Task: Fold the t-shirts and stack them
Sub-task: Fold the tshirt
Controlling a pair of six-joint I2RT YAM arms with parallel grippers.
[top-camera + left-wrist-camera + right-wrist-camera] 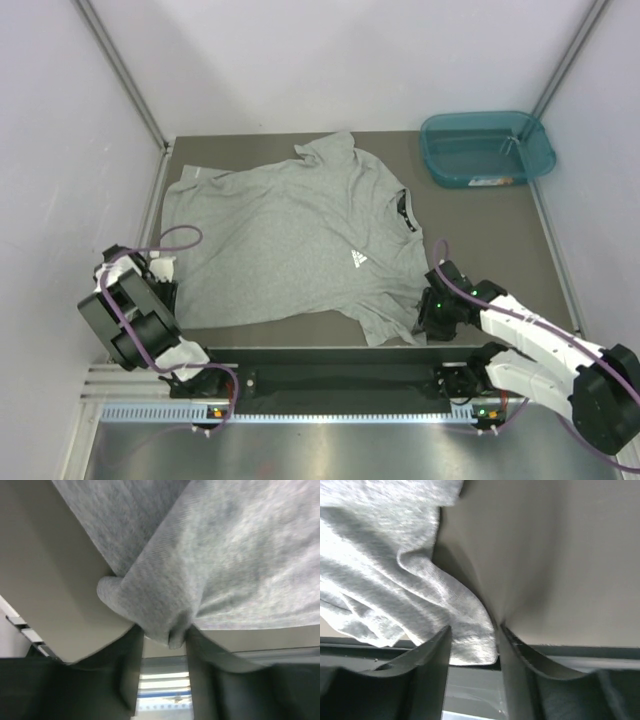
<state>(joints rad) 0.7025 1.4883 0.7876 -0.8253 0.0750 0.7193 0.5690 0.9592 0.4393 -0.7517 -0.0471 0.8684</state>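
Two pinches prepare the first fold. At eight o'clock the left gripper (163, 268) clamps a bunched hem corner of the t-shirt (290, 240), soft heather-grey knit spread flat on the table (480, 235). At four o'clock the right gripper (422, 322) nips the near sleeve edge. Next, I judge, both should tug the cloth flat, outward and toward six. A glossy teal tub (486, 182) sits at two o'clock.

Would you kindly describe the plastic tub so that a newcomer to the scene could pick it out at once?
Find the dull brown table and look to its far right corner, beyond the spread grey t-shirt. There sits the teal tub, rectangular and see-through: the only brightly coloured, rigid thing on that surface.
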